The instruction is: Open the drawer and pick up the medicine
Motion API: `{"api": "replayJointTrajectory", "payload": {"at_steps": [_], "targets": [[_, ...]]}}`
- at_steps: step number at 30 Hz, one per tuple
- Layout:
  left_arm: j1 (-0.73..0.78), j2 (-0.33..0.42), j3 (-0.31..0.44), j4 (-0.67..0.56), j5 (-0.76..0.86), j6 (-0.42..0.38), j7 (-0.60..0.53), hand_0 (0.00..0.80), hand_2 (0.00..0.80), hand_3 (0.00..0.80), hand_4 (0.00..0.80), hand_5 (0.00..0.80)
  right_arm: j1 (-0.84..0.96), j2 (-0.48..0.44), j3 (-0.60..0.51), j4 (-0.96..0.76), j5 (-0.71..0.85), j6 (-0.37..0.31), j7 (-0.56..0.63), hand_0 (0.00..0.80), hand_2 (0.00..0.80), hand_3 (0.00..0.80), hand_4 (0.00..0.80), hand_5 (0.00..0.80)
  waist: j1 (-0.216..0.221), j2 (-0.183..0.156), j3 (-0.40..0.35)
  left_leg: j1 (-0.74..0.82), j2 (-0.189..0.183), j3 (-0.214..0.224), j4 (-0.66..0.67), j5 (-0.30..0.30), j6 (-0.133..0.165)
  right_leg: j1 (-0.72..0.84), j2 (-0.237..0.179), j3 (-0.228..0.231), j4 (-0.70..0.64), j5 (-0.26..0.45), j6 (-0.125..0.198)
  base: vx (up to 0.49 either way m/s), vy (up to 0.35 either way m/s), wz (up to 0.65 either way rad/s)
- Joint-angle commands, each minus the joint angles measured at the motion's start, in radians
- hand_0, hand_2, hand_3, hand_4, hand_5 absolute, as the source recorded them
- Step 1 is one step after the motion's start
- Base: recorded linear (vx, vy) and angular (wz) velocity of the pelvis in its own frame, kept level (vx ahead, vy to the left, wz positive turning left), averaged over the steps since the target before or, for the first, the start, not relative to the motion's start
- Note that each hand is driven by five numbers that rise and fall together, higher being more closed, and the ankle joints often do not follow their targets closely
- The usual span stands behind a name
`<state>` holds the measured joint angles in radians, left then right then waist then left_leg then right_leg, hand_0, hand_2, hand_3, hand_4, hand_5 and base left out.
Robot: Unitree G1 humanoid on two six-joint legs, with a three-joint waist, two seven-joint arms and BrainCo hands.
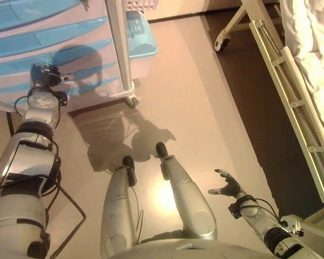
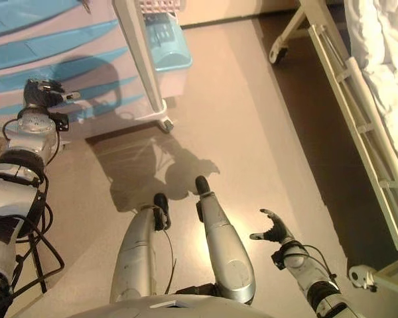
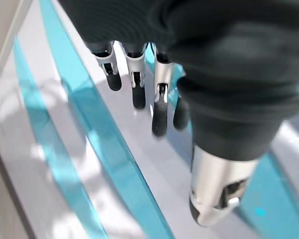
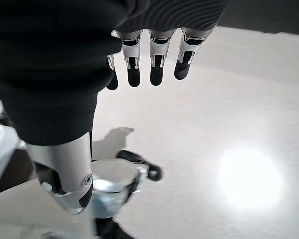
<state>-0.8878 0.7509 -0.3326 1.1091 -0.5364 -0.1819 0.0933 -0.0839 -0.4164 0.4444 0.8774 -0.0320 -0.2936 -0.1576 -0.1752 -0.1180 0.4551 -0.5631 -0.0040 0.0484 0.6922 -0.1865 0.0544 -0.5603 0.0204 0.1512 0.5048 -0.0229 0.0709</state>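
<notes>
A white drawer cabinet with blue handle strips stands on castors at the upper left; its drawers are closed. My left hand is raised in front of the lower drawers, close to a blue strip, its fingers relaxed and holding nothing. My right hand hangs open and empty low on the right, over the floor. No medicine is in view.
A blue and white bin sits beside the cabinet's right post. A white bed frame with bedding runs down the right side, with a castor at the top. Bare floor lies between them.
</notes>
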Motion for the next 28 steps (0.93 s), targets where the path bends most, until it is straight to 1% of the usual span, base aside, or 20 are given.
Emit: {"api": "replayJointTrajectory", "payload": {"at_steps": [1, 2, 3, 4, 6, 7, 9, 11, 14, 15, 19, 21, 23, 25, 27, 28], "targets": [[0.182, -0.051, 0.09, -0.101, -0.154, -0.069, -0.193, 0.0, 0.0, 0.0, 0.0, 0.0, 0.064, -0.015, -0.046, -0.018, 0.008, -0.003, -0.01, 0.0, 0.0, 0.0, 0.0, 0.0, 0.025, 0.066, -0.066, 0.142, -0.077, 0.03, -0.14, -0.08, 0.074, 0.096, -0.034, -0.012, -0.077, -0.021, -0.003, 0.097, -0.09, 0.24], [0.284, -0.098, 0.103, -0.141, -0.156, -0.091, -0.219, 0.0, 0.0, 0.0, 0.0, 0.0, 0.073, -0.005, -0.073, -0.02, 0.009, 0.004, -0.002, 0.0, 0.0, 0.0, 0.0, 0.0, 0.043, 0.079, -0.082, 0.175, -0.088, 0.015, -0.185, -0.06, 0.067, 0.133, -0.048, -0.026, -0.1, -0.028, -0.004, 0.09, -0.1, 0.33], [0.336, -0.123, 0.111, -0.156, -0.165, -0.091, -0.222, 0.0, 0.0, 0.0, 0.0, 0.0, 0.077, 0.001, -0.084, -0.018, 0.01, 0.004, 0.001, 0.0, 0.0, 0.0, 0.0, 0.0, 0.053, 0.086, -0.091, 0.193, -0.093, 0.006, -0.21, -0.049, 0.063, 0.153, -0.055, -0.035, -0.111, -0.034, -0.005, 0.106, -0.13, 0.32], [0.429, -0.172, 0.127, -0.173, -0.149, -0.105, -0.236, 0.0, 0.0, 0.0, 0.0, 0.0, 0.086, 0.013, -0.101, -0.014, 0.017, 0.012, 0.007, 0.0, 0.0, 0.0, 0.0, 0.0, 0.073, 0.094, -0.111, 0.225, -0.101, -0.01, -0.249, -0.034, 0.056, 0.19, -0.066, -0.051, -0.131, -0.045, -0.007, 0.076, -0.131, 0.29], [0.536, -0.234, 0.14, -0.177, -0.136, -0.112, -0.262, 0.0, 0.0, 0.0, 0.0, 0.0, 0.095, 0.028, -0.119, -0.004, 0.028, 0.021, 0.016, 0.0, 0.0, 0.0, 0.0, 0.0, 0.095, 0.105, -0.141, 0.264, -0.106, -0.033, -0.301, -0.01, 0.044, 0.241, -0.073, -0.072, -0.165, -0.053, -0.012, 0.076, -0.138, 0.28], [0.612, -0.279, 0.162, -0.163, -0.103, -0.103, -0.273, 0.0, 0.0, 0.0, 0.0, 0.0, 0.101, 0.042, -0.136, 0.008, 0.028, 0.029, 0.031, 0.0, 0.0, 0.0, 0.0, 0.0, 0.112, 0.113, -0.167, 0.3, -0.104, -0.053, -0.339, 0.002, 0.033, 0.285, -0.075, -0.091, -0.192, -0.063, -0.018, 0.064, -0.132, 0.47], [0.683, -0.319, 0.181, -0.136, -0.076, -0.093, -0.293, 0.0, 0.0, 0.0, 0.0, 0.0, 0.107, 0.053, -0.151, 0.025, 0.02, 0.038, 0.05, 0.0, 0.0, 0.0, 0.0, 0.0, 0.128, 0.123, -0.196, 0.343, -0.097, -0.074, -0.39, 0.021, 0.021, 0.334, -0.075, -0.111, -0.222, -0.071, -0.024, 0.04, -0.119, 0.48], [0.759, -0.364, 0.195, -0.082, -0.033, -0.081, -0.283, 0.0, 0.0, 0.0, 0.0, 0.0, 0.107, 0.065, -0.166, 0.056, -0.012, 0.052, 0.074, 0.0, 0.0, 0.0, 0.0, 0.0, 0.146, 0.13, -0.237, 0.397, -0.087, -0.092, -0.448, 0.044, 0.003, 0.398, -0.076, -0.139, -0.261, -0.08, -0.03, 0.008, -0.104, 0.38], [0.828, -0.42, 0.209, -0.01, 0.009, -0.032, -0.276, 0.0, 0.0, 0.0, 0.0, 0.0, 0.105, 0.086, -0.166, 0.129, -0.029, 0.054, 0.081, 0.0, 0.0, 0.0, 0.0, 0.0, 0.172, 0.132, -0.289, 0.468, -0.072, -0.106, -0.52, 0.069, -0.014, 0.474, -0.077, -0.183, -0.307, -0.087, -0.037, -0.014, -0.09, 0.45], [0.842, -0.431, 0.206, 0.016, 0.032, -0.032, -0.289, 0.0, 0.0, 0.0, 0.0, 0.0, 0.102, 0.091, -0.165, 0.154, -0.024, 0.05, 0.082, 0.0, 0.0, 0.0, 0.0, 0.0, 0.178, 0.131, -0.3, 0.481, -0.07, -0.106, -0.535, 0.075, -0.017, 0.49, -0.077, -0.195, -0.318, -0.087, -0.039, -0.073, -0.079, 0.33], [0.88, -0.473, 0.192, 0.104, 0.091, -0.024, -0.281, 0.0, 0.0, 0.0, 0.0, 0.0, 0.077, 0.115, -0.173, 0.241, 0.003, 0.046, 0.098, 0.0, 0.0, 0.0, 0.0, 0.0, 0.201, 0.117, -0.336, 0.537, -0.066, -0.11, -0.582, 0.084, -0.024, 0.554, -0.077, -0.228, -0.372, -0.079, -0.042, -0.103, -0.039, 0.21], [0.894, -0.491, 0.184, 0.125, 0.121, -0.021, -0.294, 0.0, 0.0, 0.0, 0.0, 0.0, 0.07, 0.128, -0.178, 0.272, 0.011, 0.044, 0.108, 0.0, 0.0, 0.0, 0.0, 0.0, 0.208, 0.109, -0.35, 0.554, -0.066, -0.106, -0.599, 0.085, -0.024, 0.573, -0.076, -0.235, -0.402, -0.066, -0.04, -0.114, -0.01, 0.21], [0.903, -0.507, 0.173, 0.136, 0.146, -0.015, -0.279, 0.0, 0.0, 0.0, 0.0, 0.0, 0.06, 0.137, -0.177, 0.294, 0.001, 0.045, 0.115, 0.0, 0.0, 0.0, 0.0, 0.0, 0.216, 0.1, -0.361, 0.572, -0.067, -0.101, -0.617, 0.084, -0.025, 0.591, -0.075, -0.243, -0.435, -0.052, -0.035, -0.107, -0.004, 0.12], [0.9, -0.519, 0.155, 0.151, 0.196, -0.026, -0.28, 0.0, 0.0, 0.0, 0.0, 0.0, 0.051, 0.146, -0.167, 0.31, -0.004, 0.051, 0.123, 0.0, 0.0, 0.0, 0.0, 0.0, 0.219, 0.091, -0.37, 0.586, -0.067, -0.091, -0.631, 0.086, -0.026, 0.602, -0.071, -0.245, -0.459, -0.037, -0.032, -0.11, -0.004, -0.02], [0.895, -0.532, 0.136, 0.157, 0.192, -0.045, -0.274, 0.0, 0.0, 0.0, 0.0, 0.0, 0.045, 0.153, -0.162, 0.32, -0.002, 0.056, 0.13, 0.0, 0.0, 0.0, 0.0, 0.0, 0.22, 0.086, -0.377, 0.597, -0.067, -0.082, -0.644, 0.087, -0.025, 0.613, -0.068, -0.244, -0.477, -0.027, -0.029, -0.076, -0.003, -0.02], [0.892, -0.537, 0.138, 0.156, 0.169, -0.057, -0.26, 0.0, 0.0, 0.0, 0.0, 0.0, 0.042, 0.157, -0.16, 0.323, 0.001, 0.06, 0.134, 0.0, 0.0, 0.0, 0.0, 0.0, 0.219, 0.084, -0.381, 0.604, -0.066, -0.077, -0.652, 0.088, -0.025, 0.616, -0.067, -0.243, -0.483, -0.023, -0.026, -0.045, 0.0, -0.02]]}}
